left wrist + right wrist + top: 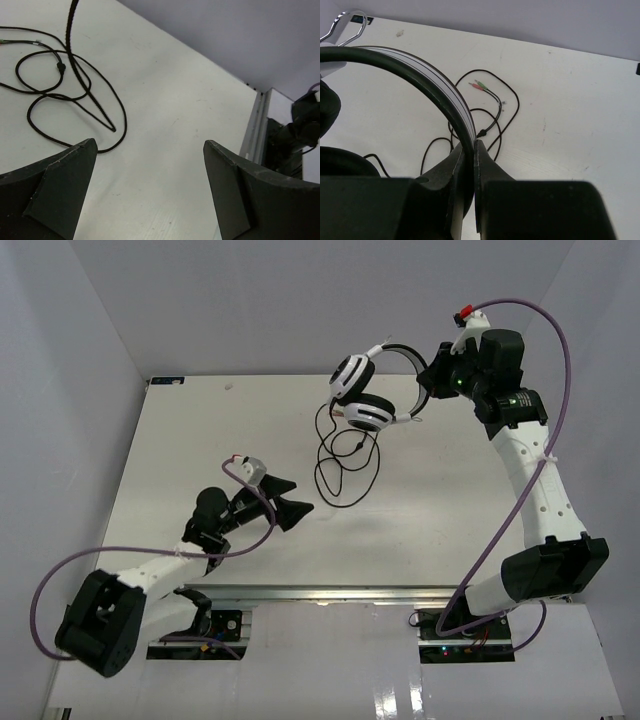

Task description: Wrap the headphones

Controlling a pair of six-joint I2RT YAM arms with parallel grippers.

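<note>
The headphones [362,392], with white-and-black earcups and a black headband, hang in the air at the far right of the table. My right gripper [428,377] is shut on the headband [427,82]; in the right wrist view its jaws pinch the band between them [469,147]. The thin black cord [345,460] trails from the earcups and lies in loose loops on the table; its green and pink plugs [479,85] rest flat. My left gripper [295,502] is open and empty, well above the table just left of the cord loops [65,85].
The white table [200,440] is boxed in by white walls on three sides. A metal rail [330,592] runs along the near edge. Purple robot cables [545,330] arc beside each arm.
</note>
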